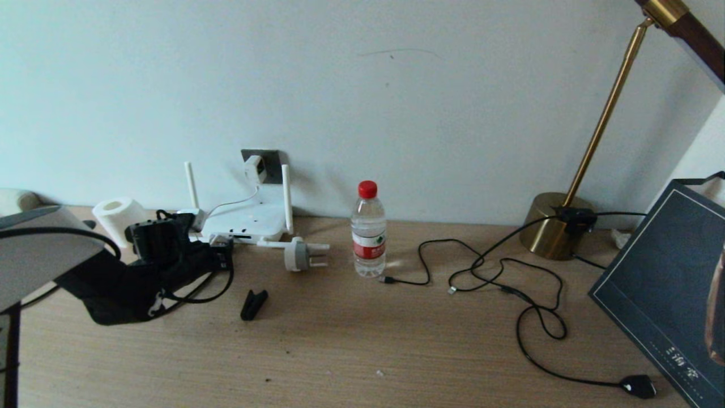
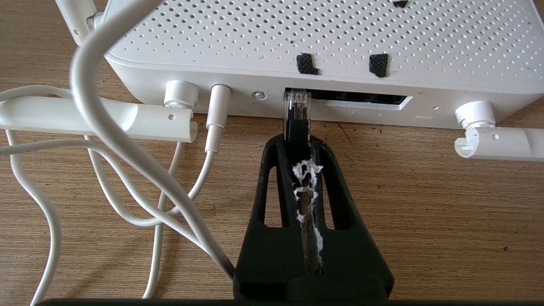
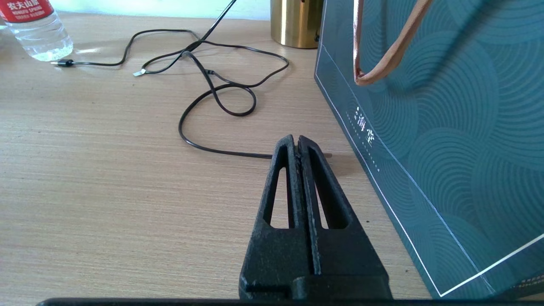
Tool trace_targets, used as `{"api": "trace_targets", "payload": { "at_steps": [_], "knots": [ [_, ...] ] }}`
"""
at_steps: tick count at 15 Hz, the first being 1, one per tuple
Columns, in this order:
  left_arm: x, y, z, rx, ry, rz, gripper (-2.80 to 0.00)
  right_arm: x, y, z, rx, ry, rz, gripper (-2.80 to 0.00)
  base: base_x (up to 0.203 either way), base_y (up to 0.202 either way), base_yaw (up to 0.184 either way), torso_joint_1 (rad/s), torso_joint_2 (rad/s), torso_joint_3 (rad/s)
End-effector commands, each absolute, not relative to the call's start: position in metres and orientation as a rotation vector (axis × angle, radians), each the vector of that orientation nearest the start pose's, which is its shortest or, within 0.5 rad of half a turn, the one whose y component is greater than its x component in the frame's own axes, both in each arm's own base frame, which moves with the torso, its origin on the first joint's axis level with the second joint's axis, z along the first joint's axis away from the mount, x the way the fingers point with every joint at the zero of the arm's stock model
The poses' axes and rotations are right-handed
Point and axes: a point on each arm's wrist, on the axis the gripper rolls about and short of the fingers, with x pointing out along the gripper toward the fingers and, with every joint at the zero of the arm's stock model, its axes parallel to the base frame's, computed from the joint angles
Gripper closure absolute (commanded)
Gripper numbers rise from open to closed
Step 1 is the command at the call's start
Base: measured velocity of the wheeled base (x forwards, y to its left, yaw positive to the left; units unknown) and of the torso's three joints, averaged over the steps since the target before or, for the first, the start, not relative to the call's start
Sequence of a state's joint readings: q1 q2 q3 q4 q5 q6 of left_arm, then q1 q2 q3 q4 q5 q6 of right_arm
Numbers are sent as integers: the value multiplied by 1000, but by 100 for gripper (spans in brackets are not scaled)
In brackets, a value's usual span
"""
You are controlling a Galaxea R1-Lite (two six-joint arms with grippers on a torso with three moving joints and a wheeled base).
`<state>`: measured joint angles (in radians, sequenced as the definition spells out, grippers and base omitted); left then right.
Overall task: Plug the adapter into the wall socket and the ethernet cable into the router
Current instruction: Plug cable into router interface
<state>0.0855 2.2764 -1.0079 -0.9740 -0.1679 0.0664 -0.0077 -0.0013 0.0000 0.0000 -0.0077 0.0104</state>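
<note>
The white router (image 1: 243,222) lies against the wall below the dark grey wall socket (image 1: 271,160). The white cube adapter (image 1: 255,168) sits in that socket, and its thin white cord (image 2: 127,161) runs down to a round jack in the router's front edge (image 2: 238,91). My left gripper (image 2: 296,142) is shut on the ethernet cable's plug (image 2: 296,106). The plug's clear tip is at the mouth of the left end of the router's dark port slot (image 2: 365,98). In the head view my left gripper (image 1: 222,256) is right at the router's front. My right gripper (image 3: 297,140) hovers shut and empty.
A round white-grey pronged plug (image 1: 300,254), a water bottle (image 1: 368,232) and thin black cables (image 1: 498,272) lie right of the router. A brass lamp (image 1: 558,224) and a teal bag (image 1: 668,283) stand far right, a paper roll (image 1: 116,218) left, a black clip (image 1: 253,304) in front.
</note>
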Motion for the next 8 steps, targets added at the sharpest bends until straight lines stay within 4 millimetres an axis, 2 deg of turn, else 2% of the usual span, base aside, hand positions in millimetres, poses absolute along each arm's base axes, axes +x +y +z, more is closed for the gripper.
{"api": "trace_targets", "payload": {
  "at_steps": [1, 8],
  "knots": [
    [414, 31, 61, 31, 270, -93, 0, -23, 0, 75, 11, 0, -15, 0, 0, 0, 0, 0, 0, 0],
    [405, 26, 73, 36, 253, -103, 0, -23, 0, 75, 10, 0, -15, 0, 0, 0, 0, 0, 0, 0]
  ]
}}
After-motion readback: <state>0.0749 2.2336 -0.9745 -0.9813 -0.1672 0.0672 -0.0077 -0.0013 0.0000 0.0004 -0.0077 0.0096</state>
